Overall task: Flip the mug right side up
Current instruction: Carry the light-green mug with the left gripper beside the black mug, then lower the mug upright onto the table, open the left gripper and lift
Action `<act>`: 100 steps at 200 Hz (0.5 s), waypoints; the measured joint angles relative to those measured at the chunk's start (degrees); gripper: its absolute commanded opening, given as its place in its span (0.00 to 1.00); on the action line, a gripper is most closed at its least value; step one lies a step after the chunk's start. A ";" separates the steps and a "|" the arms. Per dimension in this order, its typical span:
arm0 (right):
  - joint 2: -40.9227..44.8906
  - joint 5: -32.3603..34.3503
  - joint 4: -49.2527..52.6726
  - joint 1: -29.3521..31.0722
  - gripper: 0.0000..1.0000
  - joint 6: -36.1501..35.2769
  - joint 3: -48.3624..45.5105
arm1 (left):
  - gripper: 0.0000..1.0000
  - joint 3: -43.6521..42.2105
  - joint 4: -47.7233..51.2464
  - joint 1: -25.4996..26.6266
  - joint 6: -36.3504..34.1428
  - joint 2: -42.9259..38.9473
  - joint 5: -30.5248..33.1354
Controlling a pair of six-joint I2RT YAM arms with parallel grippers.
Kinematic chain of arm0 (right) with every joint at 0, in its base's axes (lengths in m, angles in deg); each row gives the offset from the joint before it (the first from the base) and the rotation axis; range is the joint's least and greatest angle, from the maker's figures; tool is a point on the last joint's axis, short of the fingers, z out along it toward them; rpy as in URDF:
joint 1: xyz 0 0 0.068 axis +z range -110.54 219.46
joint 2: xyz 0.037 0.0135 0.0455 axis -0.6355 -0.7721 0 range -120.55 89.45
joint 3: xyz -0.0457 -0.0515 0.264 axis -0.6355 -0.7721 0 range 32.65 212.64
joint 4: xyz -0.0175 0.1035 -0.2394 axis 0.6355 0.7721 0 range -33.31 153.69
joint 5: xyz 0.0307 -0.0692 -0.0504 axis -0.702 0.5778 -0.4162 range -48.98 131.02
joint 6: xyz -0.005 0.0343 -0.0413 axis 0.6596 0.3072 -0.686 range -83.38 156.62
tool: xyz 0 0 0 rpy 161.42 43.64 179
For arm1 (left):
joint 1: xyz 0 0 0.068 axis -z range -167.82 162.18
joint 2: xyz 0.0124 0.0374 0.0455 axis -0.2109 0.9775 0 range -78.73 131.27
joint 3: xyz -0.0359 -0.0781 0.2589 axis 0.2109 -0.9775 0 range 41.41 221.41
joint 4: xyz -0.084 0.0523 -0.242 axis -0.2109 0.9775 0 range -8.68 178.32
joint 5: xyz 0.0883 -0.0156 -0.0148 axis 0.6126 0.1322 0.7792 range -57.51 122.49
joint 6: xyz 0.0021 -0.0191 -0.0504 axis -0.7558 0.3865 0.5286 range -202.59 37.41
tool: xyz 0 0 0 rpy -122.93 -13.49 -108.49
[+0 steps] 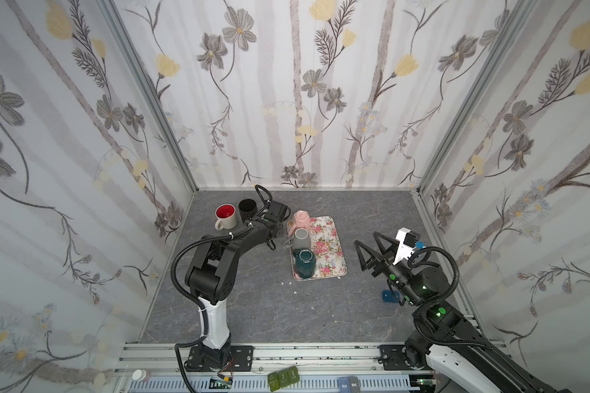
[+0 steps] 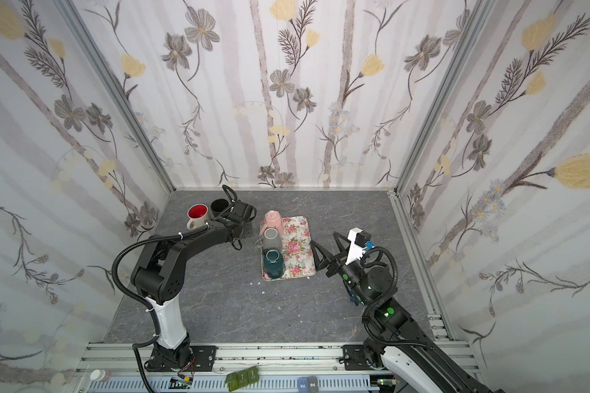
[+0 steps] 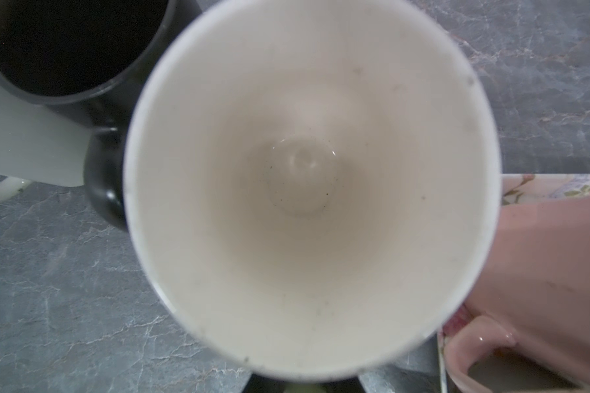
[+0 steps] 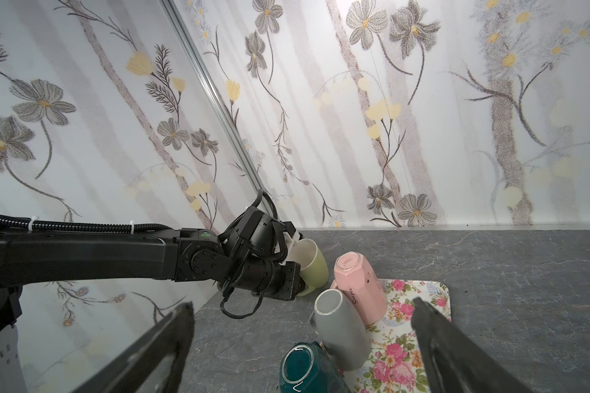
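Observation:
A pale green mug (image 4: 312,268) with a white inside is held by its handle in my left gripper (image 4: 293,282), which is shut on it. The mug tilts, its mouth facing up toward the left wrist camera, just left of the pink mug (image 4: 358,289). In the left wrist view the mug's white inside (image 3: 310,187) fills the frame, with the left gripper (image 3: 304,388) at its rim. In both top views the left gripper (image 1: 278,226) (image 2: 244,223) hides the mug. My right gripper (image 1: 366,239) (image 2: 323,238) (image 4: 300,303) hangs open and empty to the right of the tray.
A floral tray (image 1: 331,251) carries an upside-down pink mug (image 1: 301,220), grey mug (image 1: 301,238) and teal mug (image 1: 304,262). A red-lined cream mug (image 1: 226,216) and a black mug (image 1: 247,208) stand upright at the back left. A small blue object (image 1: 389,295) lies by the right arm.

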 measured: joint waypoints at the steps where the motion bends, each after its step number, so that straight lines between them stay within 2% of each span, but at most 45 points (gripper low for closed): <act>1: 0.00 0.00 0.02 0.00 1.00 0.00 0.00 | 0.00 0.07 0.00 0.00 -0.04 0.07 0.00; 42: 0.02 0.00 0.02 0.00 1.00 0.00 -0.11 | 0.00 1.46 0.48 -0.72 -0.04 0.98 -0.17; 74: -0.02 0.02 0.02 0.00 1.00 0.00 -0.13 | 0.17 2.23 1.20 -0.72 -0.07 1.55 -0.17; 100: -0.02 0.02 0.02 0.00 1.00 0.00 -0.13 | 0.51 2.86 1.27 -0.79 -0.24 1.77 0.02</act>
